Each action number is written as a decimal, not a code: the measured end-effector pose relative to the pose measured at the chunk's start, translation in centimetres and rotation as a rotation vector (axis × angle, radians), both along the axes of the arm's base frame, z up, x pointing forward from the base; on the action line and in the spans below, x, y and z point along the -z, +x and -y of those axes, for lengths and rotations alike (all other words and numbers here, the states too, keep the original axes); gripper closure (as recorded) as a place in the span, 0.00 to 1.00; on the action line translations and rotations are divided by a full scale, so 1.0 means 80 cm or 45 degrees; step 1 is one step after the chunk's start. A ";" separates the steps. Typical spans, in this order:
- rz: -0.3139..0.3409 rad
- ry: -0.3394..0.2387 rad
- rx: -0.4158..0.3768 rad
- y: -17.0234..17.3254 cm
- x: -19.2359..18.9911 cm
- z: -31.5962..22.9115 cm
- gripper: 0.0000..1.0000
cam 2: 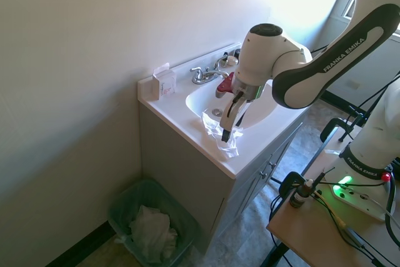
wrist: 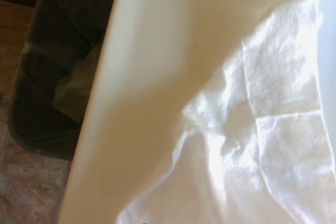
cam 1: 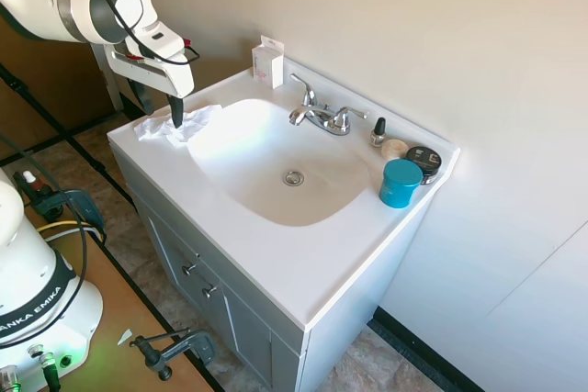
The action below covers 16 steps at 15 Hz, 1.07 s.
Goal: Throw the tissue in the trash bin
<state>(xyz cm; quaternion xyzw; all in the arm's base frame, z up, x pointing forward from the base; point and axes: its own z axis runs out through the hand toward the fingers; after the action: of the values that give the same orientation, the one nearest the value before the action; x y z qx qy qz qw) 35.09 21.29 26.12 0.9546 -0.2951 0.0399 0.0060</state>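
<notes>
tissue (cam 1: pixel 177 125): crumpled white wad lying on the counter (cam 1: pixel 276 263) at the end of the vanity, right by the sink basin (cam 1: pixel 276 167), one edge draping toward the bowl.
gripper (cam 1: pixel 176 117): down on the wad, dark fingers spread apart at the paper; not pinching it yet.
trash bin (cam 2: pixel 150 220): on the floor beside the vanity, below that counter end, already with crumpled paper inside.
grip risk: thin, soft paper — a pinch on a single fold could tear or slip free on the lift.
drag risk: if only a corner is caught, the rest may trail and snag on the counter edge.
drop risk: light wad could flutter and miss, landing on the floor beside the bin rather than in it.
bystanders: small white carton (cam 1: pixel 267 61) and faucet (cam 1: pixel 322 115) stand well apart, unlikely to be hit.
</notes>
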 end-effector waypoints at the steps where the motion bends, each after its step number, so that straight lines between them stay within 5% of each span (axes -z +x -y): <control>1: -0.003 -0.003 0.000 -0.001 0.005 -0.004 1.00; 16: -0.013 -0.058 0.019 0.026 0.035 -0.012 1.00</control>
<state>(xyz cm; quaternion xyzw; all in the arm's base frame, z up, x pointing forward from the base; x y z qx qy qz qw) 37.20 22.22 23.31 0.9522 -0.3011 0.0419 0.0296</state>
